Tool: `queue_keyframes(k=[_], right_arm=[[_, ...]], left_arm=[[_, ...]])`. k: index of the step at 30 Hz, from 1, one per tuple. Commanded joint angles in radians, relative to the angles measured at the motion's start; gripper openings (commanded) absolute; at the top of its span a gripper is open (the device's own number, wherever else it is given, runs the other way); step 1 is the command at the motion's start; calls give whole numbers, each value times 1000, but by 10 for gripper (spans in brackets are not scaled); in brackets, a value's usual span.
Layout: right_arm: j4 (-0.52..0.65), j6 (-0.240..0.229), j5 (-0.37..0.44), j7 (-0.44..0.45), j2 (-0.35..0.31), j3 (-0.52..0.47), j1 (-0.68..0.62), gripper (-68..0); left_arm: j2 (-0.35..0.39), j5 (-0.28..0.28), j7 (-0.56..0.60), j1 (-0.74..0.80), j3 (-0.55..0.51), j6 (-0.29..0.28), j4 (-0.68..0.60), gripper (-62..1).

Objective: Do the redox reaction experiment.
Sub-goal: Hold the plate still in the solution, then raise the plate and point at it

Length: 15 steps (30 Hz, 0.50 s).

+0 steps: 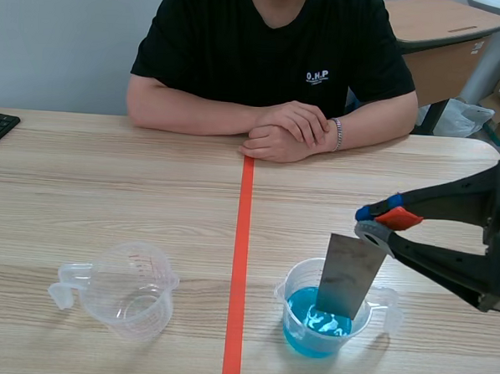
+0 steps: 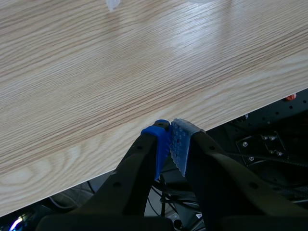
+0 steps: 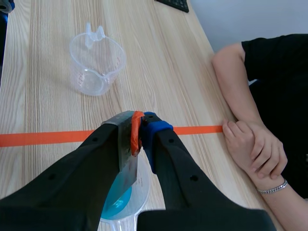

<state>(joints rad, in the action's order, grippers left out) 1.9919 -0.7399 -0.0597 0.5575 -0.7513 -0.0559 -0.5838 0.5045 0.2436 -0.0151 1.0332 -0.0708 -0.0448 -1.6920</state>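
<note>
Plainly pinched by its top edge in the right end effector (image 1: 381,223), fingers pressed onto both faces of the plate (image 1: 350,276). Hung tilted, lower end down inside the blue cup (image 1: 323,321), at or in the blue liquid; could not tell how deep. Stood just to the right of the tape (image 1: 240,262) on the worktop (image 1: 107,188), with the empty cup (image 1: 131,288) well apart on the other side.

Judged thin, stiff and light, as sheet metal would be. Looked smooth on both faces, so likely slippery once wet. Best taken at the dry top edge, clear of the liquid, much as gripped. Judged the blue cup light and thin-walled too: easy to nudge or tip if the plate leaned hard on its rim, with liquid ready to spill.

Showed only in the scene view: the plate's whole length, its tilt, and its lower end meeting the liquid. Also there, a person's folded hands (image 1: 286,132) resting across the worktop, well away from both cups.

Showed better in the right wrist view: the pinch itself, seen from behind, with the plate's edge between the pads and the blue cup directly under them. Hid most of the plate's lower part behind the fingers, though.

Gave nothing of plate or liquid in the left wrist view. Showed only the left end effector (image 2: 169,142), pads pressed together on nothing, over the worktop's near edge.
</note>
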Motion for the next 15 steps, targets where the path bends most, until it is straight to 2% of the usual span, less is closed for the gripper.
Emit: queue_keyframes(k=[1,15], right_arm=[[24,-6,22,18,-11,-17,2,-658],[66,-6,58,16,-11,-34,2,-658]], left_arm=[[3,0,10,2,1,2,-9,-565],[3,0,10,2,1,2,-9,-565]])
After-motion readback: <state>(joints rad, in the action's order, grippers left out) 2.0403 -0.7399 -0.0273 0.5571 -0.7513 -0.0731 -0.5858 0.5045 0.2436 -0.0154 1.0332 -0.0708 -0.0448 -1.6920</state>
